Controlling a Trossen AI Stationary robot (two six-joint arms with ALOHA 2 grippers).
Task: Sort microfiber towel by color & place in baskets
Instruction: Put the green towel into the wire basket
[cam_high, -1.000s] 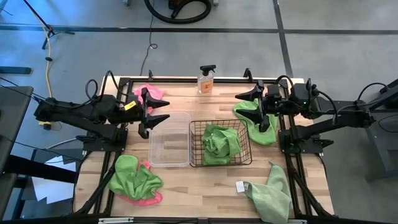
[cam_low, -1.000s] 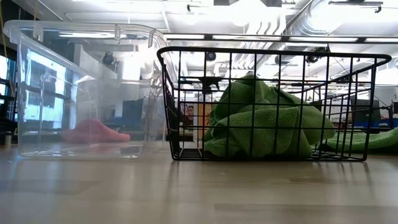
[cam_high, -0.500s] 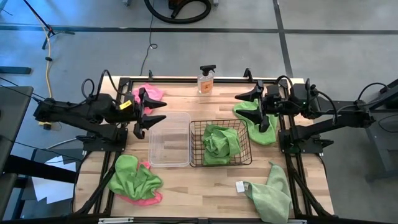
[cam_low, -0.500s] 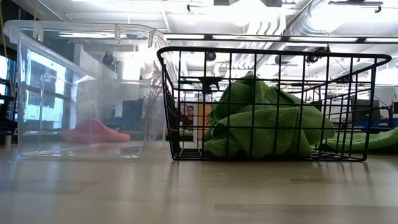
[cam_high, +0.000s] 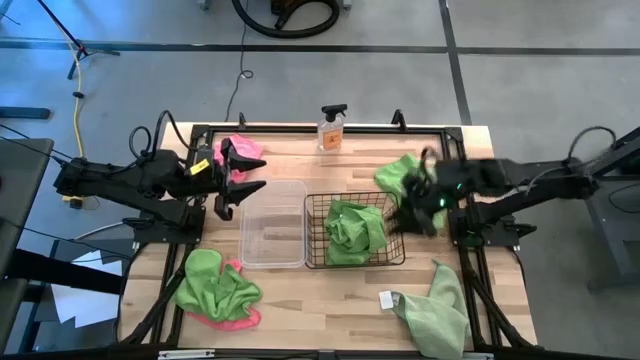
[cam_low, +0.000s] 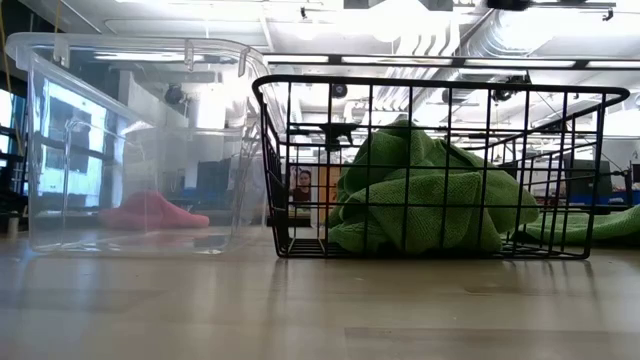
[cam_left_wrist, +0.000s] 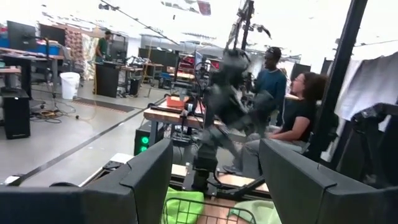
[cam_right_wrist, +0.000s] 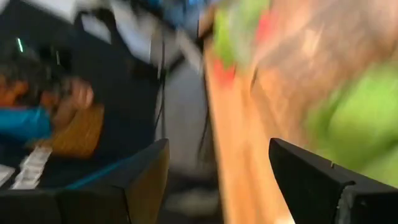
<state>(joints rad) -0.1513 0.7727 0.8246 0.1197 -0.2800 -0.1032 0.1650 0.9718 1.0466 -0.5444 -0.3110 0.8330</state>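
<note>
Grey concrete floor surrounds a pale wooden counter (cam_high: 300, 290) seen from above. At lower left of the frame a green towel (cam_high: 212, 280) lies bunched over a pink towel (cam_high: 236, 319). At upper left the left gripper (cam_high: 243, 174) hovers beside another pink towel (cam_high: 238, 148), its fingers (cam_left_wrist: 146, 180) spread apart and holding nothing. At centre a clear plastic tub (cam_high: 272, 224) sits empty, just beside a black wire-mesh basket (cam_high: 354, 230) that holds a crumpled green towel (cam_high: 356, 228). A small spray bottle (cam_high: 331, 128) stands at the counter's upper edge. Right of the basket, the right gripper (cam_high: 415, 210) hangs blurred over a green towel (cam_high: 405, 178), its fingers (cam_right_wrist: 311, 180) parted with nothing between them. One more green towel (cam_high: 437, 312) lies at lower right. People sit in the room beyond.
</note>
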